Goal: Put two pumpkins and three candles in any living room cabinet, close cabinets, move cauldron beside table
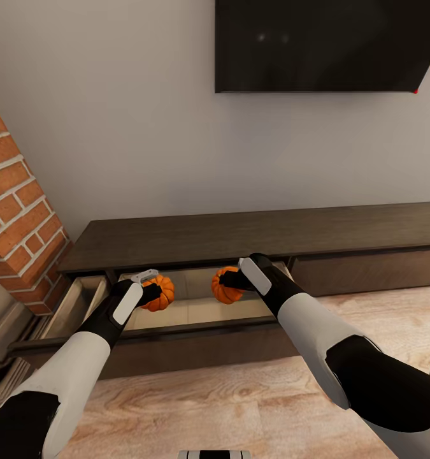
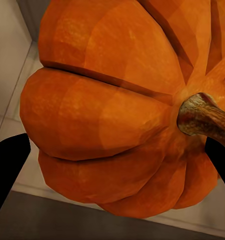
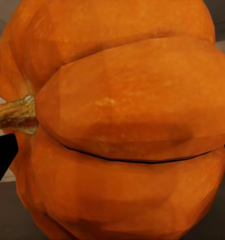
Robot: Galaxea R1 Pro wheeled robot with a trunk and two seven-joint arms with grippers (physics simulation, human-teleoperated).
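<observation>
Early in the task, by the look of it: both small ribbed bright-orange pumpkins carried to the long low dark-brown wooden cabinet, neither yet let go. Held in the left pincer, one pumpkin, clamped between the black fingers with its short brown stem lying beside the far finger, turned sideways rather than upright. Held in the right pincer, the other pumpkin, likewise squeezed at both flanks, its stem pointing out toward one finger. Below and just ahead of both pincers, the pulled-out middle drawer with its pale beige floor; both pumpkins hanging over that opening, near each other, not touching. Whether either rests on the drawer floor: cannot tell, though a gap seems likely. Just outside the left pincer, a second pulled-out drawer by the red brick column. Above the cabinet, a dark wall-mounted screen. Left to do, judging from this: release the pumpkins into the drawer, fetch and stow three candles, push every drawer shut, and set the cauldron beside a table. No candle or cauldron to report here.
</observation>
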